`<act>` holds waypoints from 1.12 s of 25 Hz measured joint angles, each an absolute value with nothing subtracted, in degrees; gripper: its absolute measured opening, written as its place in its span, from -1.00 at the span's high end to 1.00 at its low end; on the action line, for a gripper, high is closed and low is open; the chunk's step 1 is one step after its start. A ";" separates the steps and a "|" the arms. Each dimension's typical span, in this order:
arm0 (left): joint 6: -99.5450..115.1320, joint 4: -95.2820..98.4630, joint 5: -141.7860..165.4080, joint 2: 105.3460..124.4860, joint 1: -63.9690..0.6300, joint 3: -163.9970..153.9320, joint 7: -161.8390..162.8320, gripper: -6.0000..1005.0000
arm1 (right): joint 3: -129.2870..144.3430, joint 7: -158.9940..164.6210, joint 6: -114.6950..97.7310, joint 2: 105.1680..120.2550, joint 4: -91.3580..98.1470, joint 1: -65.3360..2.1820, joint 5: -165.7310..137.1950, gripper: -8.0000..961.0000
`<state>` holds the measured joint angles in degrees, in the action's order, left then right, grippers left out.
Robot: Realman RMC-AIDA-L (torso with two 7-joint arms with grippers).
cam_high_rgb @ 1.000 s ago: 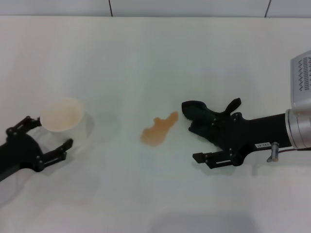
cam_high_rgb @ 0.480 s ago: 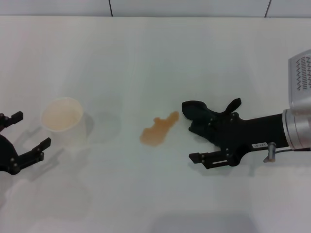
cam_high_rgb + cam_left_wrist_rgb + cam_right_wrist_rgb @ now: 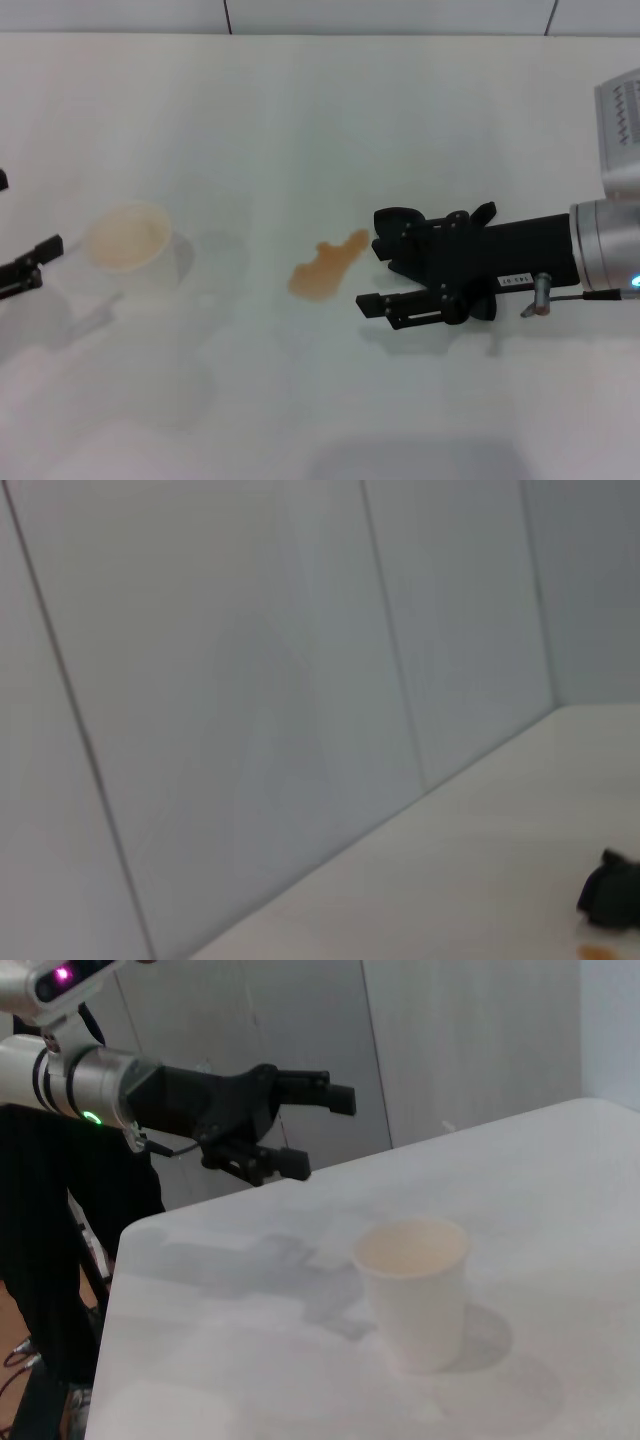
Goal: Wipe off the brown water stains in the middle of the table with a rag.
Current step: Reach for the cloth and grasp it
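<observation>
The brown water stains (image 3: 325, 268) form one orange-brown blotch in the middle of the white table (image 3: 300, 120). Just right of it lies the black rag (image 3: 392, 220), with a tail (image 3: 484, 212) sticking out behind. My right gripper (image 3: 373, 272) is open over the rag: its upper finger overlaps the cloth, and its lower finger (image 3: 400, 302) reaches out beside the stain with bare table between. The left wrist view shows the rag (image 3: 612, 890) far off. My left gripper (image 3: 322, 1135) is open at the table's left edge, clear of everything, and only a fingertip (image 3: 35, 258) appears in the head view.
A white paper cup (image 3: 128, 240) with a tan inside stands upright left of the stain, also seen as the cup (image 3: 412, 1285) in the right wrist view. A grey panelled wall (image 3: 250, 680) runs behind the table.
My left gripper has drawn back leftward away from the cup, nearly out of the head view. My right gripper has slid left toward the stain; the rag has stayed where it lay.
</observation>
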<state>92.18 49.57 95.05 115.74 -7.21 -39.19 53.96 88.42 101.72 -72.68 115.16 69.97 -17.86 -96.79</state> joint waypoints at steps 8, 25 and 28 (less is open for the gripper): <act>100.35 50.99 97.51 111.94 -11.73 -38.04 60.38 -0.76 | 88.17 105.44 -72.68 115.14 72.01 -18.41 -96.71 -0.43; 104.39 51.36 109.85 110.28 -17.16 -38.26 67.20 -0.74 | 87.36 108.86 -71.60 115.14 73.70 -20.90 -97.61 -0.42; 105.91 51.70 110.93 110.27 -17.73 -38.36 68.33 -0.74 | 87.34 111.03 -71.07 115.16 73.73 -22.04 -99.74 -0.42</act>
<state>105.91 51.70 110.93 110.27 -17.73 -38.36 68.33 87.34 111.03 -71.07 115.16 73.73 -22.04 -99.74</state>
